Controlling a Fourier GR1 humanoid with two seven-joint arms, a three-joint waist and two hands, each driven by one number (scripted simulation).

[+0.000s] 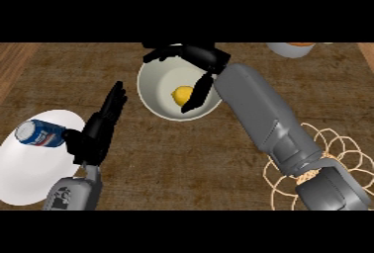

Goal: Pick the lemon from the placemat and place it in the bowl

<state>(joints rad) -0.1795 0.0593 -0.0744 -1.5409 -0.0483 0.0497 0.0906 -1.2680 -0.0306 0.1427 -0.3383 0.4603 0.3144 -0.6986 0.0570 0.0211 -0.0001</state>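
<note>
Head view, bowl (157, 79) as landmark. The pale bowl sits toward the far middle of the counter (190, 153), a dark brown worn-looking surface with lighter wood planks at the far left edge. The lemon (182, 94) lies inside the bowl, right of its centre, on the bowl's floor.

Right hand (196, 55) hangs over the bowl's far-right rim, its forearm running from the near right straight across. Fingers spread and relaxed, one hanging down just beside the lemon, others splayed over the far rim; they hold nothing that I can see.

Left hand (104, 123) is left of the bowl and nearer, fingers straight and together, pointing away, resting and holding nothing.

Placemat (343, 148), a lacy outline of loops, lies near-right of the bowl, partly under the right forearm. Nothing visible on it.

Left of the bowl, near: a white plate (29, 178) carrying a blue can (40, 133) on its side. Far right of the bowl, a cup-like vessel (291, 49) at the edge, contents unclear.

Judgement: the placing step looks done, release stage. Next move calls for lifting the right hand up and back clear of the rim without nudging the bowl.
</note>
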